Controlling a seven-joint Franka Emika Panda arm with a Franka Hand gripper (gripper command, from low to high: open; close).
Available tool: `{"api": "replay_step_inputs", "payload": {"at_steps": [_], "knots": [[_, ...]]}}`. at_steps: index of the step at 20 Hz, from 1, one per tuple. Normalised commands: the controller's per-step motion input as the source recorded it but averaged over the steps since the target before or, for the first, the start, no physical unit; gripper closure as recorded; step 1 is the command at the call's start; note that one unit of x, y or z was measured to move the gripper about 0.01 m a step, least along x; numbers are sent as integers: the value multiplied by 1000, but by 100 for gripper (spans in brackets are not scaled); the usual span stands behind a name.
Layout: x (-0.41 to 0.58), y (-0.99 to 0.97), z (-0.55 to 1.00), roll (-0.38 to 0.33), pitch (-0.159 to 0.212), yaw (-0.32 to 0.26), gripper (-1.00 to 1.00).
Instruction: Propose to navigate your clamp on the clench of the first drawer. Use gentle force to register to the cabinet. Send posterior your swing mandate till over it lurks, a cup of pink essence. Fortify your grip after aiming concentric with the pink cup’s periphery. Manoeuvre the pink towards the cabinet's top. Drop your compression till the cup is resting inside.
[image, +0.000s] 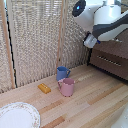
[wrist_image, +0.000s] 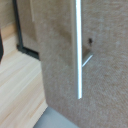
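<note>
Hovering high at roughly two o'clock in the exterior view, the clamp (image: 90, 41) is hanging off the bulky white arm (image: 107, 22) close in front of the cabinet (image: 112, 59), with its fingers spread wide, and nothing is visibly being held. Seen through the wrist view, the handle (wrist_image: 77, 47) is running as a slim silvery bar across the first drawer (wrist_image: 55, 60), its mounting post standing out from the brown front; no fingertip is showing beside the bar, so contact cannot be confirmed. Judging by this, the arm is lining itself up on the handle, the camera squared to the drawer face so the fingers can straddle the bar. Down on the pale wooden table top, the pink cup (image: 66, 87) is sitting upright near centre, at about seven o'clock from the clamp and well apart from it, waiting for the later pick. Just behind it, at its eleven o'clock, the blue mug (image: 62, 73) is standing close by, while a small yellow block (image: 44, 88) is lying at its nine o'clock and a patterned plate (image: 17, 116) is resting at the frame's seven o'clock corner
</note>
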Motion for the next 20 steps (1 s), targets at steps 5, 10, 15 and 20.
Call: {"api": "replay_step_inputs", "payload": {"at_steps": [5, 10, 15, 20], "knots": [[105, 369, 107, 305, 99, -149, -100], [74, 369, 127, 309, 66, -159, -100], [149, 368, 82, 282, 66, -172, -100], [306, 403, 0, 224, 91, -168, -100]]}}
